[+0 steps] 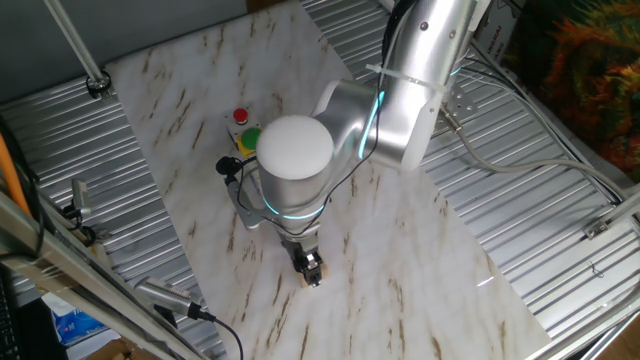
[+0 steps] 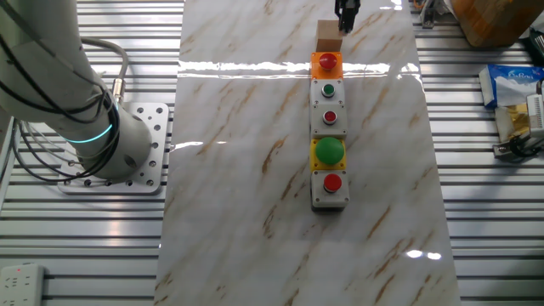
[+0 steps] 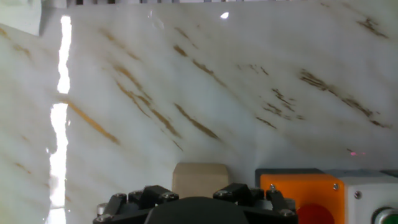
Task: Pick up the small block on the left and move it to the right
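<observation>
Hand view shows the small light tan wooden block (image 3: 199, 177) at six o'clock in the picture, lying on the white marble-patterned tabletop (image 3: 186, 81) directly ahead of the black two-finger gripper (image 3: 198, 200), whose housing covers the block's near edge (the fingertips themselves are out of sight there). Just beside the block, at about three o'clock from it, sits the orange box with a red button (image 3: 301, 193), and a white button box (image 3: 372, 198) follows at the far right edge. In the other fixed view the gripper (image 2: 346, 20) hangs at twelve o'clock above the block (image 2: 328, 36), right at its upper right corner, and I cannot tell how wide the claw stands or whether it touches the wood. The block lies against the far end of a straight row: orange box (image 2: 327, 64), two white boxes with one small button each, large green button (image 2: 329, 150), white box with a red button (image 2: 331, 185). In the one fixed view the silver robot arm (image 1: 400, 90) hides most of that row.
</observation>
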